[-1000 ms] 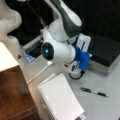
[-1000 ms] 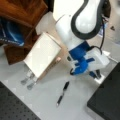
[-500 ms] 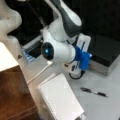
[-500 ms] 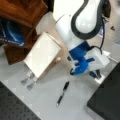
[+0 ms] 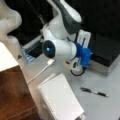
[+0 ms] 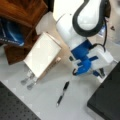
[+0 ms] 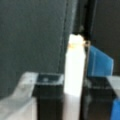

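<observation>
In the wrist view my gripper [image 7: 74, 80] has its two black fingers [image 7: 49, 95] pressed against the sides of an upright white block [image 7: 75, 56] with a thin orange line near its top. In both front views the gripper [image 5: 73, 65] [image 6: 73, 65] sits low over the grey table, below its blue mount [image 5: 83, 53] [image 6: 83, 65]. A black pen [image 5: 93, 92] [image 6: 62, 93] lies on the table a short way from it. A white spiral notebook [image 5: 60, 98] [image 6: 42, 58] lies beside it, farther off. What the block rests on is hidden.
A black box [image 5: 105, 50] [image 6: 107, 97] stands close behind the gripper. Wooden furniture [image 5: 13, 92] [image 6: 22, 15] borders the notebook. A white cable [image 5: 41, 71] runs across the table [image 5: 107, 107]. A black perforated mat [image 6: 12, 105] fills a front view's bottom left.
</observation>
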